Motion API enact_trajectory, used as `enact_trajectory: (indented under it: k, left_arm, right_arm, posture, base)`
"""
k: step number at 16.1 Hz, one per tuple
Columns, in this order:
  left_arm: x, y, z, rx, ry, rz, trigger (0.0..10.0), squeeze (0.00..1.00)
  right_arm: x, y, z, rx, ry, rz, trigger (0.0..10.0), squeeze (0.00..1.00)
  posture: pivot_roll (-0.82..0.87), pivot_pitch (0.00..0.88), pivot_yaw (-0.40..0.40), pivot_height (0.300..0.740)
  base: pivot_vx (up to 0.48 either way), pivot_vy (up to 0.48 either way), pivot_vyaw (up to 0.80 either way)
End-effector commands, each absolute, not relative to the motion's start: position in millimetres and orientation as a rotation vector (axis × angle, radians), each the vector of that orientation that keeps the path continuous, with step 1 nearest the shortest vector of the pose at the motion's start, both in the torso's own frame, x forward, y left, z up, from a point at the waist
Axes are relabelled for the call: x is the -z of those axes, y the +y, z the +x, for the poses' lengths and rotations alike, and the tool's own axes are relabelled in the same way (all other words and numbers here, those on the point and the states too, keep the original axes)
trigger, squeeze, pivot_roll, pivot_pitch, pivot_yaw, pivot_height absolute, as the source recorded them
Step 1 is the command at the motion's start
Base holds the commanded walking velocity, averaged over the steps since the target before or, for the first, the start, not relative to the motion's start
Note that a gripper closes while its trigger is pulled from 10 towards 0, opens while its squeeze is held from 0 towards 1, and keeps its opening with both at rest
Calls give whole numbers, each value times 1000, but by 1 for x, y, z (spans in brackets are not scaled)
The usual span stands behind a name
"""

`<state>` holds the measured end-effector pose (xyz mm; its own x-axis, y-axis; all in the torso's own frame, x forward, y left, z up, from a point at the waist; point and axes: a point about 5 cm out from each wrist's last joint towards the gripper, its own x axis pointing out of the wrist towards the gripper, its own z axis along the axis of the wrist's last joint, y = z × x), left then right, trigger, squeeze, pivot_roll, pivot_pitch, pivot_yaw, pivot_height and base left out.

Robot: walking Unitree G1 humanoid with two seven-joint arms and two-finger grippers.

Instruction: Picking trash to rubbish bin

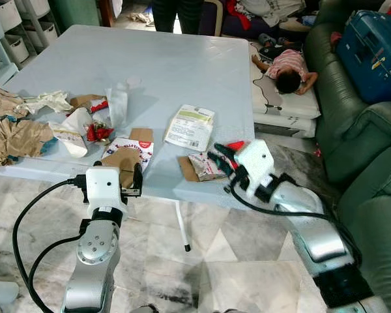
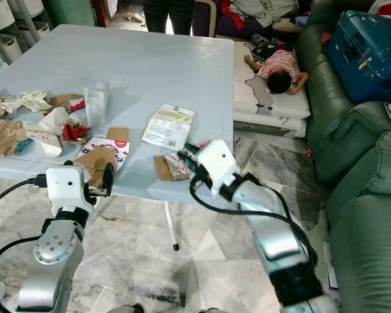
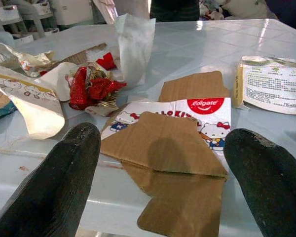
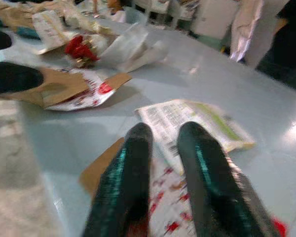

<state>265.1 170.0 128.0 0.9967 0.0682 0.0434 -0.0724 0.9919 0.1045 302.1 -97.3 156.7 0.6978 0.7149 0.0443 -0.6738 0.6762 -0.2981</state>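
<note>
Above a small wrapper (image 1: 205,165), right end effector (image 1: 220,156); left end effector (image 1: 120,177) spread beside flattened carton (image 1: 127,154).

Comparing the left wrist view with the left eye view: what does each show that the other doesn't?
Left wrist alone: the Colgate logo legible on the flattened toothpaste box.

Left eye alone: the right gripper over a small printed wrapper at the table edge, a green sofa, a blue suitcase.

Shared: toothpaste box, red foil wrapper, white-green packet, open left gripper.
</note>
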Motion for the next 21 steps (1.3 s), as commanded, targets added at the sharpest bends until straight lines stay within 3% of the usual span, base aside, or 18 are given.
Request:
enact_trajectory:
  k: [1,3,8,21]
  left_arm:
    - [-126,170,266,-75,-36,110,10000,0]
    - [-127,170,266,-75,-37,110,10000,0]
    - [-127,170,267,-81,-40,109,10000,0]
    - [-126,167,263,-81,-38,106,10000,0]
  right_arm:
    - [-154,-101,297,-837,-134,-268,10000,1000]
    - [-154,-107,300,-821,-122,-292,10000,1000]
    - [-154,-140,321,-570,-86,-277,10000,1000]
    - [-143,-154,340,-412,-33,-222,10000,1000]
  posture:
    - [-48,100,-82,740]
    - [-49,100,-83,740]
    - [-51,103,-85,740]
    - [-44,123,-97,740]
  base:
    - [0,0,0]
    - [0,0,0]
    - [0,0,0]
    - [0,0,0]
